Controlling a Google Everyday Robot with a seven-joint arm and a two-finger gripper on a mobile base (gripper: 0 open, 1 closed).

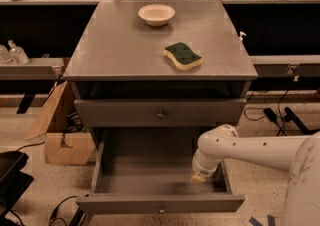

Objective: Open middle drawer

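Note:
The middle drawer (160, 203) is pulled out from the grey cabinet. Its low front panel carries a small round knob (161, 210), and its plain grey box is open to view and empty. My gripper (198, 177) hangs from the white arm (250, 150) that comes in from the right. It sits low inside the drawer box, near the right wall and just behind the front panel, to the right of the knob.
Above it is a shut drawer (161, 114) with a taller front. A white bowl (156, 14) and a green-and-yellow sponge (183, 55) lie on the cabinet top (115, 45). A cardboard box (62, 137) stands on the floor at left, cables (280, 115) at right.

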